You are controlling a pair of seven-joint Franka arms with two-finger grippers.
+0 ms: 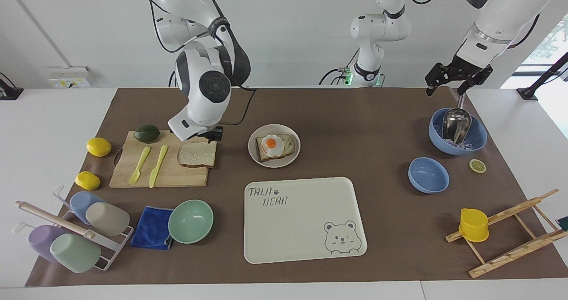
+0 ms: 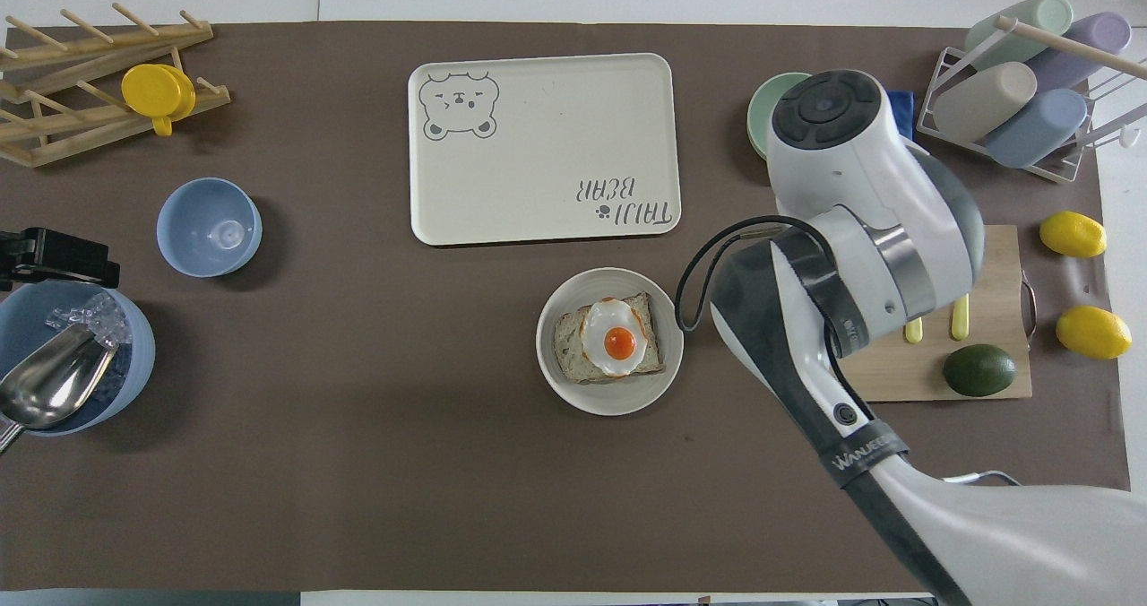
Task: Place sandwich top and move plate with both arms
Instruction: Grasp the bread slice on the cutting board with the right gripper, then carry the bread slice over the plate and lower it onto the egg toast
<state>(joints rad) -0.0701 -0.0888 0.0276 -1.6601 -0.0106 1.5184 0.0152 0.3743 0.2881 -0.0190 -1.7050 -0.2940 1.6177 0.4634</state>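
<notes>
While your right hand (image 1: 214, 135) hangs with fingers apart over the sandwich top's (image 1: 197, 154) far edge on the cutting board (image 1: 133, 175), the plate (image 1: 274, 161) beside that board has bare table around its rim. Your left hand (image 1: 457, 80) waits, fingers apart, above the ice bowl (image 1: 479, 142).
</notes>
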